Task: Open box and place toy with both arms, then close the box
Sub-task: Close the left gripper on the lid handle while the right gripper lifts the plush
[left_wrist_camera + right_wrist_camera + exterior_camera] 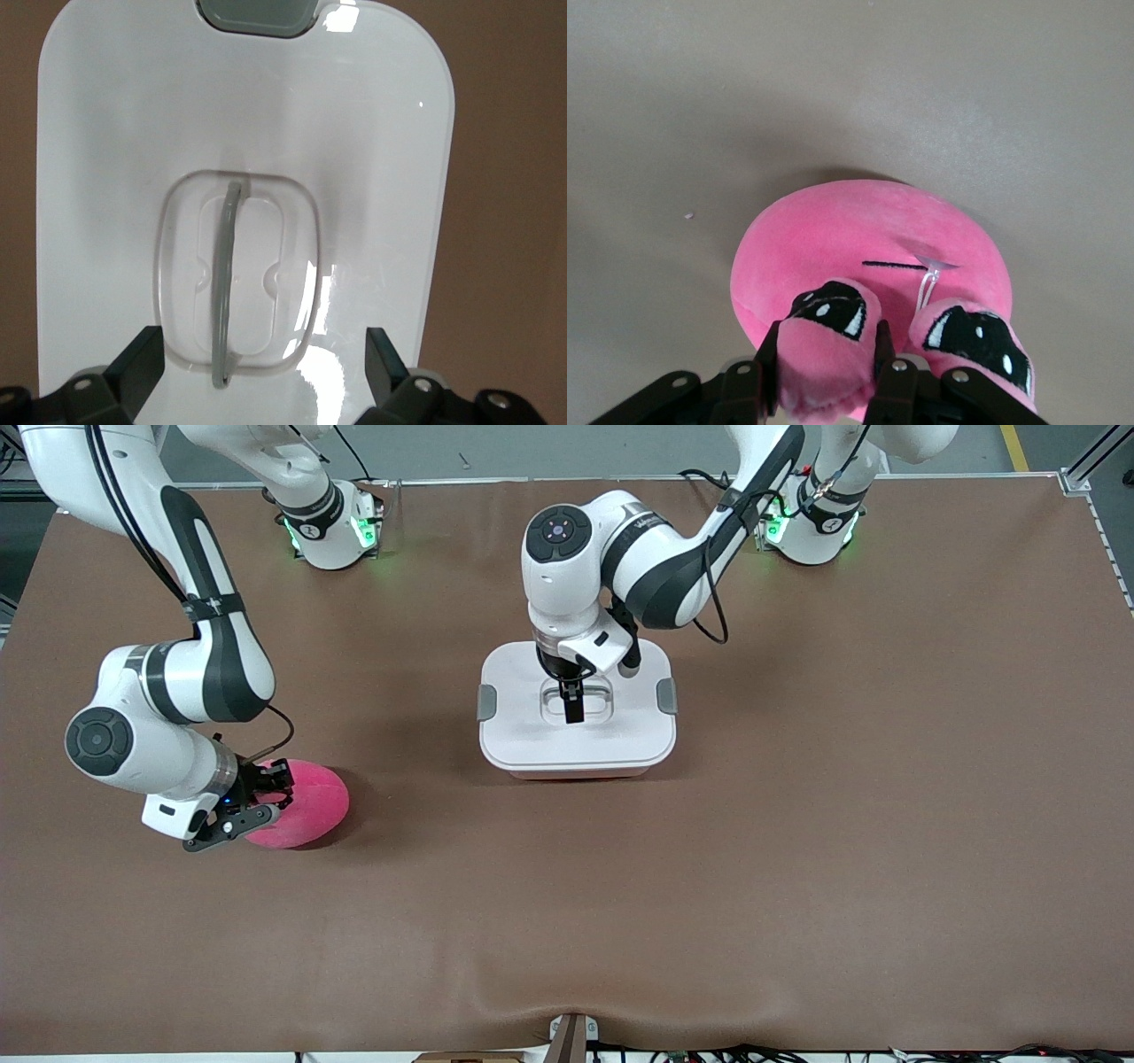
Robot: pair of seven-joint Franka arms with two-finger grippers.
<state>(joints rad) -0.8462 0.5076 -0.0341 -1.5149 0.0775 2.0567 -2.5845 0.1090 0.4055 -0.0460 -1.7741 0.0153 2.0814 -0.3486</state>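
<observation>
Front view shows what neither wrist view does: the whole brown table (pixel 797 868), with the box (pixel 576 735) mid-table and the toy (pixel 306 804) toward my right arm's end, nearer the camera than the box. My left tool (pixel 572 707) hangs wide over the box's handle (pixel 225 283), lid on. Only the right wrist view shows my right tool (pixel 829 367) narrowed, its fingers (pixel 767 372) pinching one bulging eye (pixel 831 317) of the toy. Green lights glow at both arm bases. I can read no writing anywhere.
</observation>
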